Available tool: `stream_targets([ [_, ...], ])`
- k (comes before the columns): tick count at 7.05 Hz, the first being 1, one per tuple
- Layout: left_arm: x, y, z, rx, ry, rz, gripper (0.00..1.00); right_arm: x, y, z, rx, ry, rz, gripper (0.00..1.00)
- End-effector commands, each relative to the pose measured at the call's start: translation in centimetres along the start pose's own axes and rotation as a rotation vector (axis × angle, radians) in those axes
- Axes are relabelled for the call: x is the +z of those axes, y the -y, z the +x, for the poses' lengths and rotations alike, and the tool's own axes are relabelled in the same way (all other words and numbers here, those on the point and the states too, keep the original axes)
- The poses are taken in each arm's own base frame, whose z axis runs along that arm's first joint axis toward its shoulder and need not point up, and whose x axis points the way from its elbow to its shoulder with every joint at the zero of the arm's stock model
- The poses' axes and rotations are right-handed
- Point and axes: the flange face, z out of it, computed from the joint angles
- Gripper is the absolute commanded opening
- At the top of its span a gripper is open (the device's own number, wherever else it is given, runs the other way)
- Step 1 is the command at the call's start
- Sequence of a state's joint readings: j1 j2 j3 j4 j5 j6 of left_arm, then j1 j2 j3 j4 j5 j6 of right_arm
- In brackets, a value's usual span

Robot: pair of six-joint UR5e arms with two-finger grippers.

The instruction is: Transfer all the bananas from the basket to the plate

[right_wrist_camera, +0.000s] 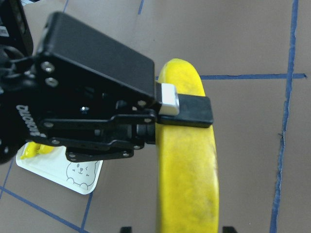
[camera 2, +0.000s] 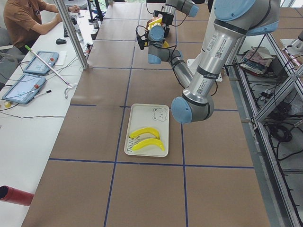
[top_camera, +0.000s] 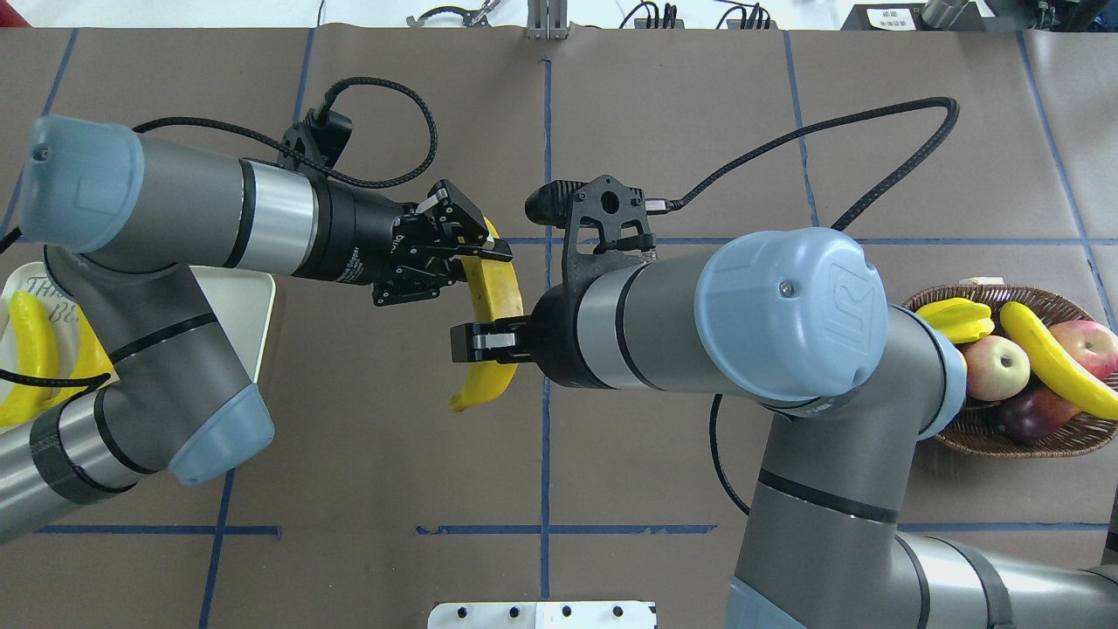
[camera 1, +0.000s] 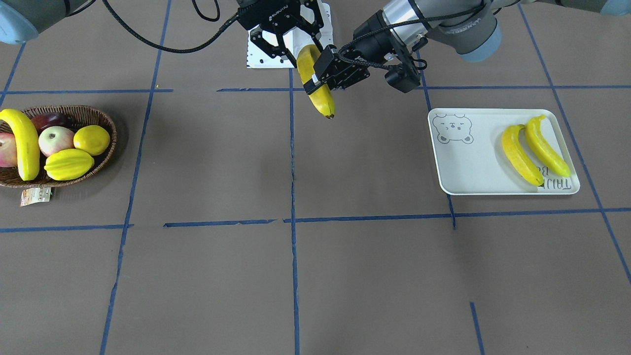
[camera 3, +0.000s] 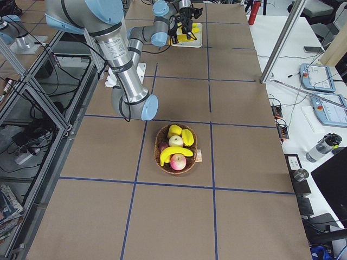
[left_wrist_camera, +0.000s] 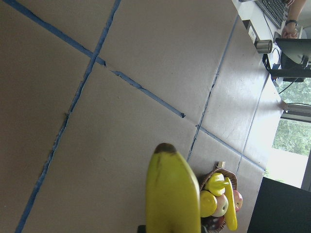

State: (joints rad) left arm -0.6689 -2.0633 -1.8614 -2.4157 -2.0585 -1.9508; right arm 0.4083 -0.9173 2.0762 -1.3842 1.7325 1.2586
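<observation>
Hanging over the table (camera 1: 345, 271) between both arms, the carried banana (camera 1: 323, 101) is risking a drop. It is tilting tip-down, and the smooth skin could be slipping or twisting if the right hand (camera 1: 298, 49) brushes it while backing off.

The left hand (camera 1: 319, 79) is clamping it narrowly across its body. The right hand is standing slightly wider than the fruit, bracketing its upper end.

Two bananas (camera 1: 520, 155) are lying on the plate (camera 1: 468, 167). Another banana (camera 1: 24, 143) is waiting in the basket (camera 1: 106, 121).
</observation>
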Motion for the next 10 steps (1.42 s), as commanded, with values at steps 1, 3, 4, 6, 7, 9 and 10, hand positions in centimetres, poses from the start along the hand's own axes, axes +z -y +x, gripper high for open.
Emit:
stream_targets([
  [1,-0.1,0.6,-0.3,0.007,0.009,0.012,0.00,-0.7,0.0,-0.2,0.040,0.010,0.003,1.00],
  [3,-1.0,3.5,-1.4,0.015,0.073,0.073,0.00,-1.3,0.1,0.4,0.075,-0.009,0.009,1.00],
  [4,-1.0,5.0,-2.9,0.070,0.158,0.107,0.00,-2.1,0.3,1.7,0.087,-0.071,0.010,1.00],
  [6,-4.6,10.3,-8.9,0.123,0.370,0.204,0.00,-2.3,0.3,4.8,0.102,-0.160,0.030,1.00],
  [7,-6.4,11.7,-15.2,0.133,0.472,0.212,0.00,-2.0,0.3,5.6,0.103,-0.182,0.043,1.00],
  [9,-11.1,14.3,-23.0,0.127,0.601,0.244,0.00,-2.0,0.3,5.7,0.103,-0.185,0.047,1.00],
  [10,-11.9,15.3,-24.5,0.114,0.627,0.258,0.00,-1.9,0.3,5.6,0.104,-0.185,0.047,1.00],
])
